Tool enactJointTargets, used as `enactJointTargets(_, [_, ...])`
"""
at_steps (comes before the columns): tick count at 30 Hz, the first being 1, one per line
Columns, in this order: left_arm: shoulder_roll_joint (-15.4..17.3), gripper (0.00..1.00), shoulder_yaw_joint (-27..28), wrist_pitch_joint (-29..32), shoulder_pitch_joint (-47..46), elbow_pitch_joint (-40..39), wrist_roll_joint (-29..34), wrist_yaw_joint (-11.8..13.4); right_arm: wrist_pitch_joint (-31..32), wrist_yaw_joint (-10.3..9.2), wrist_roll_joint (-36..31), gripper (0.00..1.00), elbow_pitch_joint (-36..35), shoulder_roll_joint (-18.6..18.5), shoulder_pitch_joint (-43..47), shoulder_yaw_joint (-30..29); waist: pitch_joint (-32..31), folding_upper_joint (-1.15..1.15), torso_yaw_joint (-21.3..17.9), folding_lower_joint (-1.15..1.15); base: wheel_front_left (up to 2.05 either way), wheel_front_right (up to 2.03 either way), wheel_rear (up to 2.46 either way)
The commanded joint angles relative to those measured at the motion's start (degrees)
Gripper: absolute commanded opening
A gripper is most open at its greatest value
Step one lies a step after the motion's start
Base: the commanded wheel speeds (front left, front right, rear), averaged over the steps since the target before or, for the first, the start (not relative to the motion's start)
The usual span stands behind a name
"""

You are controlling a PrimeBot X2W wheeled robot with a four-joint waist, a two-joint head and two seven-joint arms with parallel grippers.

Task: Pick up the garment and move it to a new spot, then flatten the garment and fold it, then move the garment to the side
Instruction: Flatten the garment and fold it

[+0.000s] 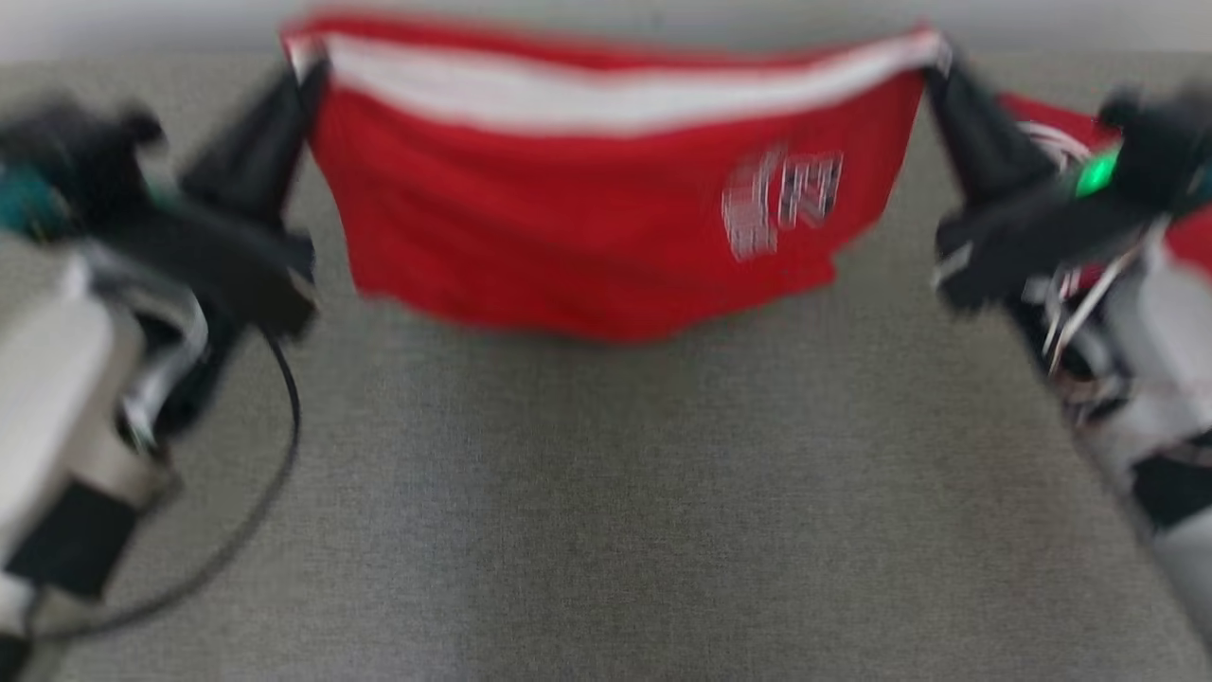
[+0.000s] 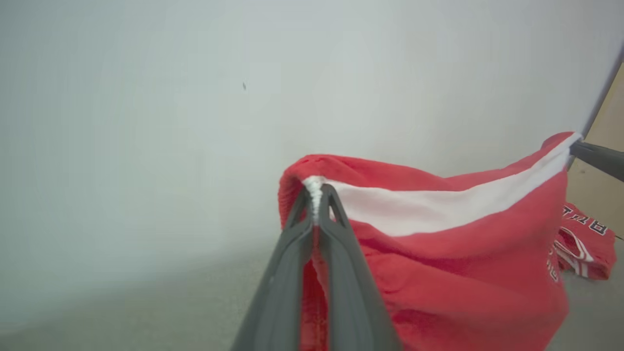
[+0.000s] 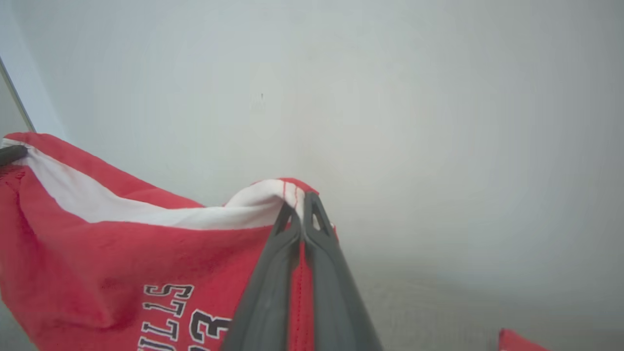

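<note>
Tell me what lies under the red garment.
Grey cloth surface shows below the red garment, held by the left gripper and right gripper. The patch behind its hem is covered.

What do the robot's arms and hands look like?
The left gripper and right gripper each have two long, dark grey, pointy fingers with triangle holes near the tips. Forearms are pale grey-white. A thin black cable loops beside the left one; a green light glows on the right.

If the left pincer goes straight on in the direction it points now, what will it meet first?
Past the red garment corner pinched in the left pincer, the line looks free until the pale wall; how far that is, I cannot tell.
</note>
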Motion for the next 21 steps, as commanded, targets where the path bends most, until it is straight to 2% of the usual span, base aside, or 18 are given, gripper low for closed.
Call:
enactJointTargets(1, [0.38, 0.0, -0.44, 1.83, -6.19, 1.01, -2.36, 0.12, 1.66, -0.11, 0.59, 0.0, 1.08, -1.02, -6.08, 0.2, 8.14, -0.01, 0.94, -0.01, 0.0, 0.0, 0.0])
enactJointTargets(7, [-0.32, 0.0, -1.7, 7.22, -30.55, 9.45, -10.07, 0.12, 6.99, -0.11, 5.36, 0.0, 10.86, 1.99, -30.46, -1.45, 15.99, -0.01, 0.79, -0.01, 0.0, 0.0, 0.0])
enactJointTargets(13, [-2.87, 0.0, -2.88, 7.79, -49.34, 18.13, -14.3, 0.12, 7.8, -0.11, 7.06, 0.0, 24.16, 7.18, -50.97, -5.67, 20.42, -0.01, -0.7, -0.01, 0.0, 0.0, 0.0])
enactJointTargets(18, [-4.33, 0.0, -5.6, 5.14, -60.28, 24.5, -15.09, 0.12, 3.67, -0.11, 3.19, 0.0, 32.68, 9.48, -62.96, -4.81, 22.4, -0.01, -2.36, -0.01, 0.0, 0.0, 0.0])
enactJointTargets(21, [-4.47, 0.0, -6.46, 3.56, -62.43, 26.11, -15.5, 0.12, 2.24, -0.11, 2.66, 0.0, 34.48, 9.83, -65.1, -4.12, 22.72, -0.01, -2.7, -0.01, 0.0, 0.0, 0.0])
